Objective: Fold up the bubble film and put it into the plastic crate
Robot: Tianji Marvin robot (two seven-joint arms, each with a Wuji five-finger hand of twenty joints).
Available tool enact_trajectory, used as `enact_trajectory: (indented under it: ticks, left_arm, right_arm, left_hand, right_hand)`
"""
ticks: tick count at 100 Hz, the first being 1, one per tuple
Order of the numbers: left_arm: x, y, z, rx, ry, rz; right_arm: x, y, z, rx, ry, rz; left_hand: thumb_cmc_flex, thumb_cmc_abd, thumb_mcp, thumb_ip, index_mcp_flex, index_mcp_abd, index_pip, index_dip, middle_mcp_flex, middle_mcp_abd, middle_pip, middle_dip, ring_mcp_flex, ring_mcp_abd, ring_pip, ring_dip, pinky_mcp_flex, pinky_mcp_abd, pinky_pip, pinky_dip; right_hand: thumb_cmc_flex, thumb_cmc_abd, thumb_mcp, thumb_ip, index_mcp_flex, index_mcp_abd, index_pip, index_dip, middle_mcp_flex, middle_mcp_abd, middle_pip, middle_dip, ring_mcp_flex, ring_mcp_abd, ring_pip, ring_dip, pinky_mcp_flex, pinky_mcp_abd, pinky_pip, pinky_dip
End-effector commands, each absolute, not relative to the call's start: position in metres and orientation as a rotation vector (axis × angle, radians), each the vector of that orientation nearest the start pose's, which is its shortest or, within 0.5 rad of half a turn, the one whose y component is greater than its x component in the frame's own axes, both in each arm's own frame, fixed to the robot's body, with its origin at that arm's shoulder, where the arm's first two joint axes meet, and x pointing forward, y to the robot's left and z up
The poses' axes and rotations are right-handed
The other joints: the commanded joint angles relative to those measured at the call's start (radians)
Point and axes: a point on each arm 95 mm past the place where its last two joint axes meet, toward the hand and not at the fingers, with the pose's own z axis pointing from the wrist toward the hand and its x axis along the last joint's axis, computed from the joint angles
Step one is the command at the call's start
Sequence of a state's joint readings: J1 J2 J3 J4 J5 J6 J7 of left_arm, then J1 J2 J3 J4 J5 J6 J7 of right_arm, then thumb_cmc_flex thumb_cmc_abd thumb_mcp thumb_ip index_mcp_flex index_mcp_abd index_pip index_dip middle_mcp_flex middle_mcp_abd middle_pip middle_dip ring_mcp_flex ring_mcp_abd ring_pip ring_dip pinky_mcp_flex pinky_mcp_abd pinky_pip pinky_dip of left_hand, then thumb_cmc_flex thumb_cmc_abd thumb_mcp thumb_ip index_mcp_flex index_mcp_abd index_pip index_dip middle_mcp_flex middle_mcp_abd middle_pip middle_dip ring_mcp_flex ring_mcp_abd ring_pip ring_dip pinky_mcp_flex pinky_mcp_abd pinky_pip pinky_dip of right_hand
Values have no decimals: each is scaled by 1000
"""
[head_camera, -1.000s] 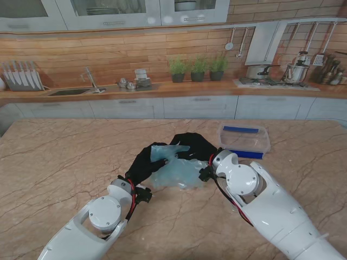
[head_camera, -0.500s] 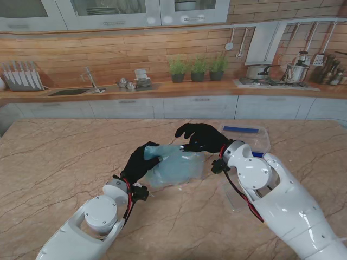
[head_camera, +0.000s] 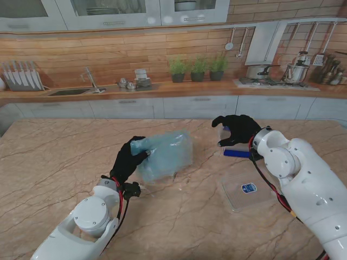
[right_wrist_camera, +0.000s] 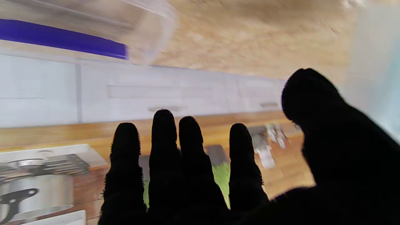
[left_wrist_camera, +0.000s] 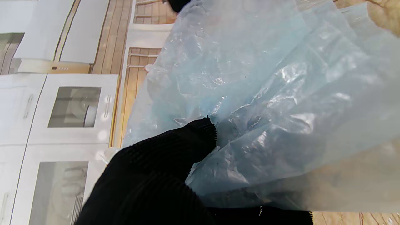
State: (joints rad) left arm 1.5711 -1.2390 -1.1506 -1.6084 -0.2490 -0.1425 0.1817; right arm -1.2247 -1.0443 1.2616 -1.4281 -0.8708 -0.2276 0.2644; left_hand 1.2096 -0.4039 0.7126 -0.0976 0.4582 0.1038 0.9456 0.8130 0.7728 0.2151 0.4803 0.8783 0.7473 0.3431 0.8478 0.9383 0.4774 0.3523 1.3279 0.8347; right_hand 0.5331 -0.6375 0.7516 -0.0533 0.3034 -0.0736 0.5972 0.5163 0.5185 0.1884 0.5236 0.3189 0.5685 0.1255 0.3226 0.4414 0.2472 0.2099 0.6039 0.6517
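The pale blue bubble film (head_camera: 167, 154) hangs folded and crumpled above the table, held at its left edge by my left hand (head_camera: 127, 158). The left wrist view shows the film (left_wrist_camera: 265, 93) draped over the black-gloved left hand (left_wrist_camera: 162, 175). My right hand (head_camera: 236, 130) is apart from the film, farther right, fingers spread and holding nothing. It covers most of the clear plastic crate (head_camera: 238, 154), of which a blue strip shows. In the right wrist view the crate (right_wrist_camera: 78, 28) lies just beyond the spread right hand (right_wrist_camera: 203, 175).
A clear flat lid (head_camera: 246, 190) with a blue sticker lies on the marble table (head_camera: 65, 157), nearer to me than the crate. A kitchen counter with sink, plants and pots runs along the far wall.
My right hand let go of the film and swung right over the crate. My left hand raised the film a little higher and drew it slightly left.
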Motion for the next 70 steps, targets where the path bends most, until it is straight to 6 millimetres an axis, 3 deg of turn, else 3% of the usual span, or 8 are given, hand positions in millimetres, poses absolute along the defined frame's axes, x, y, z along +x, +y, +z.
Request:
enact_trajectory:
  ticks: [1,11,32,52,70]
  left_arm:
    - [392,-56,-314,-2243,271,-2387]
    - [391,-53,-312,-2252,193,-2373]
    - [390,-45,-308,-2233,128,-2375]
    - [388,-37,-306,-2216,98,-2371]
    - [388,-34,-305,-2203,59,-2373]
  right_arm:
    - [496,-67,-250,1185,1679,1396]
    - [495,-81,-259,1160,1739,1270]
    - [492,-103,-281,1174,1764,1141]
    - [488,-116,-299,1234,1731,1072]
    - [493,-121,-315,1251,1676,1057]
  left_hand:
    - [48,39,58,6,-21,-22,-14,7,-24,-13,31,-8,-6,3,-11,30,-6,-28,13,27]
    - [49,32,75,4,-10,-22,-12,7,-14,-4,49,-4,-3,23,6,48,-7,-26,34,41]
    - [47,30,83,3,1,-24,-18,1,-5,-4,59,4,3,19,26,56,-3,-27,53,51]
    - [52,30,76,2,4,-27,-17,-1,1,-3,62,17,6,22,58,73,11,-37,86,68]
    - [53,28,77,2,5,-26,-16,-1,3,-1,60,20,9,20,61,75,12,-37,89,72]
  right_hand:
    - [-19,-21,-5,-1,-34,11,-10,4,-35,-18,-11,-16,-36,-14,-25,-18,-23,-31,-36,-2]
    - [-14,-24,-33,1,-43,15,-19,-2,-44,-24,-16,-20,-38,-22,-41,-26,-26,-35,-62,-1]
    - [-10,-30,-56,2,-43,13,-15,1,-32,-23,-3,-15,-20,-25,-29,-17,-22,-35,-68,6]
    - [-5,-34,-86,5,-63,-15,-41,-18,-50,-25,-30,-28,-71,-8,-70,-33,-52,-22,-105,3]
    - [14,-34,-57,11,-51,-17,0,-3,-52,-19,-8,-20,-71,-7,-66,-34,-44,-23,-115,7]
